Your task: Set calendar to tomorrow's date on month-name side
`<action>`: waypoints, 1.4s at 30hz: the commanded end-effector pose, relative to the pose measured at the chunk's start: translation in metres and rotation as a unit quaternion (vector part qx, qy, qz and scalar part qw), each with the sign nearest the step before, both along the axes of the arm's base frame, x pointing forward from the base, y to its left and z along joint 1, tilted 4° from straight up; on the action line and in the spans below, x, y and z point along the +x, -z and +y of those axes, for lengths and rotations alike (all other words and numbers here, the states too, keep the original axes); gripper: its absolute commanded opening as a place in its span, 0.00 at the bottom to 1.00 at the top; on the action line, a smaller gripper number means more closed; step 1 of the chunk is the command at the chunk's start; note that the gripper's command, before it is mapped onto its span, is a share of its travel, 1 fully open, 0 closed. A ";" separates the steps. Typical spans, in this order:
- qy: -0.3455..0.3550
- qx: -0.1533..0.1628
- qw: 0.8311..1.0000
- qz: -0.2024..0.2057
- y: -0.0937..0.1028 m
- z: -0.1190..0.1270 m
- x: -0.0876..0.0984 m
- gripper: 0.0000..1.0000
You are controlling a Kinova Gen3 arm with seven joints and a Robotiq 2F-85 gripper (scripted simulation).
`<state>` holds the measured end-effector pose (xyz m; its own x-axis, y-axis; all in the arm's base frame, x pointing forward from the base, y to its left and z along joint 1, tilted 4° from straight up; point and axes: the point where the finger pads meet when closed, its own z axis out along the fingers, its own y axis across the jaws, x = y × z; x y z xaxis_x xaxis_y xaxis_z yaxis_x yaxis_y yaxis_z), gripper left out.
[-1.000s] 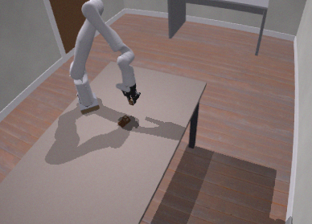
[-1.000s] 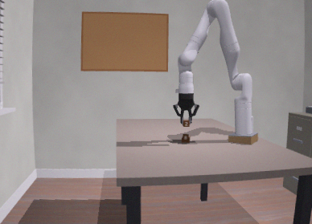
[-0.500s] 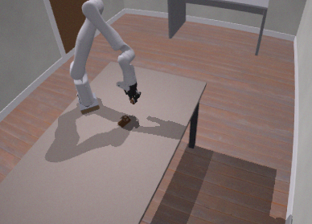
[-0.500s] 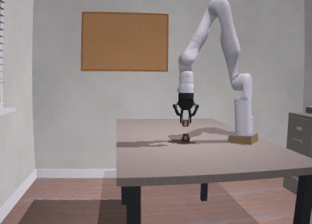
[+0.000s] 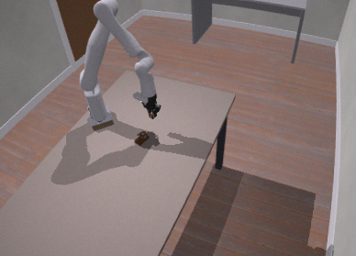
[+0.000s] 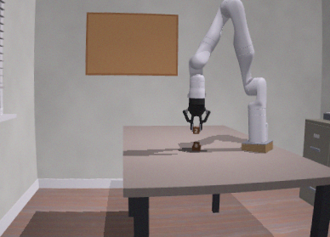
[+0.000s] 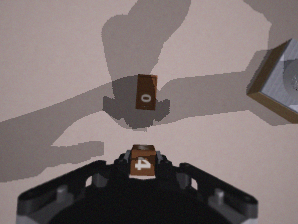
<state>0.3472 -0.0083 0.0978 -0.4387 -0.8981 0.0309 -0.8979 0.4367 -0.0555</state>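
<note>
My gripper (image 7: 143, 157) is shut on a small brown digit cube (image 7: 141, 165) whose face toward the wrist camera shows a 4. It holds the cube in the air above the table, as the top view (image 5: 151, 112) and the exterior view (image 6: 196, 130) show. Below it the brown calendar tray (image 7: 146, 95) stands on the table with the other cube in it; that cube's top face shows a 0. The tray also shows in the top view (image 5: 142, 138) and the exterior view (image 6: 196, 146). The month's name is not readable in any view.
The arm's base plate (image 5: 102, 122) sits on the table near its left edge; it also shows at the right of the wrist view (image 7: 277, 82). The table's right edge (image 5: 216, 139) lies beyond the tray. A grey desk (image 5: 250, 6) stands far behind.
</note>
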 end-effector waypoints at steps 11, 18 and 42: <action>0.000 0.000 1.000 -0.001 0.000 0.000 0.000 0.26; 0.000 0.000 1.000 0.000 0.007 0.000 0.001 0.26; 0.000 0.000 1.000 0.000 0.090 -0.004 0.004 0.26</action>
<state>0.3555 -0.0068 0.0148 -0.4286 -0.9033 0.0201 -0.9019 0.4265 -0.0680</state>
